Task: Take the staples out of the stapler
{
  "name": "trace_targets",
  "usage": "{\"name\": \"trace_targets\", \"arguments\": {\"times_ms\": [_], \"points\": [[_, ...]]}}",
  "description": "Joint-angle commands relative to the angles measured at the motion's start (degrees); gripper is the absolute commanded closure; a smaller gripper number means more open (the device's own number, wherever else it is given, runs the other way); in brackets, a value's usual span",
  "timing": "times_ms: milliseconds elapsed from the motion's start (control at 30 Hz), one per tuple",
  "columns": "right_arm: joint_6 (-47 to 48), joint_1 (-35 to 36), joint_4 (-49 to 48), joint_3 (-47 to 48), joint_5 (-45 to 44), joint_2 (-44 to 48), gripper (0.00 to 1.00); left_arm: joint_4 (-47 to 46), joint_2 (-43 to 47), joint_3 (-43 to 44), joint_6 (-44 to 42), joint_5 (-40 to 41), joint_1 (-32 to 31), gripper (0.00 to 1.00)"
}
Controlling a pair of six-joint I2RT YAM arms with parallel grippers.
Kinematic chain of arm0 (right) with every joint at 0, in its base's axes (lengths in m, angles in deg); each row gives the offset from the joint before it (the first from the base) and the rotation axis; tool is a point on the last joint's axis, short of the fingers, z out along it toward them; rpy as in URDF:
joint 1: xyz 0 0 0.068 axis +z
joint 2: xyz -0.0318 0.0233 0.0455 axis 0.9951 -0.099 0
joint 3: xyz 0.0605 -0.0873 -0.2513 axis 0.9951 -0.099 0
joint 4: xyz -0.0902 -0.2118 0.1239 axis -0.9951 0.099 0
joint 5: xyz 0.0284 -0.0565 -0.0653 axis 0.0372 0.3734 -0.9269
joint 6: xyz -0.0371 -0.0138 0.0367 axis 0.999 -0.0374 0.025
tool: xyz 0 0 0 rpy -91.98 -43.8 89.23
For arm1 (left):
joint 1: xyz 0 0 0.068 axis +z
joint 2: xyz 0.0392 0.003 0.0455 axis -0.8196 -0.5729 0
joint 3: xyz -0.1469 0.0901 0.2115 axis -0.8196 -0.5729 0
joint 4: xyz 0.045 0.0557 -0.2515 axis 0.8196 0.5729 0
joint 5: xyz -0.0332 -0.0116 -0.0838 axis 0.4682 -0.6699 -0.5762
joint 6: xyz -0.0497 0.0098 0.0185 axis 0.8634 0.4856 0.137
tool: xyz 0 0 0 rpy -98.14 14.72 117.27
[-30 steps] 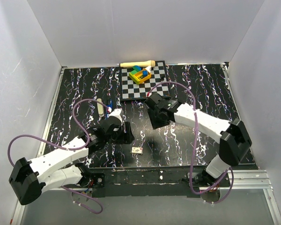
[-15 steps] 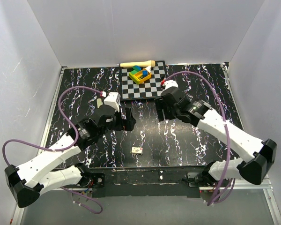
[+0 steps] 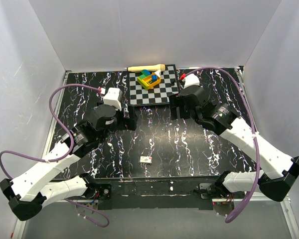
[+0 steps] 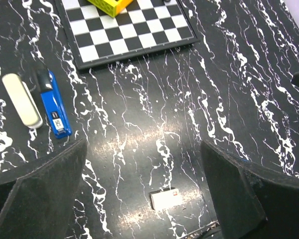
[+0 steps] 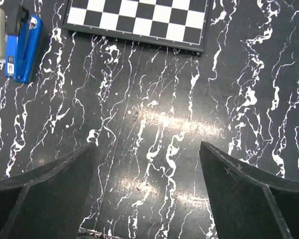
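Blue with a black end, the stapler (image 4: 54,104) lies flat on the black white-veined table (image 4: 249,79). It sits ahead of the left claw (image 4: 143,149) and off to its left, beyond the tip of that claw's left finger (image 4: 45,189), and nothing touches it. Its black end points away from the claw, and a cream oblong bar (image 4: 21,99) lies just beside it on the outer side. The left claw hangs above the table with its jaws spread wide and nothing between them. A small white box (image 4: 164,198) rests on the table beneath that gap, closer to the right finger. Ahead of this claw lies a checkerboard (image 4: 129,35) carrying a yellow block (image 4: 109,5). The right claw (image 5: 147,147) is likewise wide apart and holds nothing, with bare table under its gap. From it the stapler (image 5: 22,47) lies ahead and well to the left, past its left finger (image 5: 50,189), and the checkerboard's near edge (image 5: 134,30) runs straight ahead. In the overhead view the left claw (image 3: 131,119) and right claw (image 3: 174,107) both hang near the board's near corners.
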Motion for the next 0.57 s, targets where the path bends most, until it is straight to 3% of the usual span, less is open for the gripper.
{"name": "trace_targets", "arguments": {"times_ms": [0, 533], "points": [[-0.16, -0.28, -0.08, 3.84, -3.93, 0.89, 0.08, 1.06, 2.07, 4.95, -5.22, 3.30, -0.09, 0.02], [7.84, -0.20, -3.61, 3.30, -3.84, 4.32, 0.06, 2.64, -0.39, 13.04, -10.41, 2.42, -0.09, 0.02]]}}
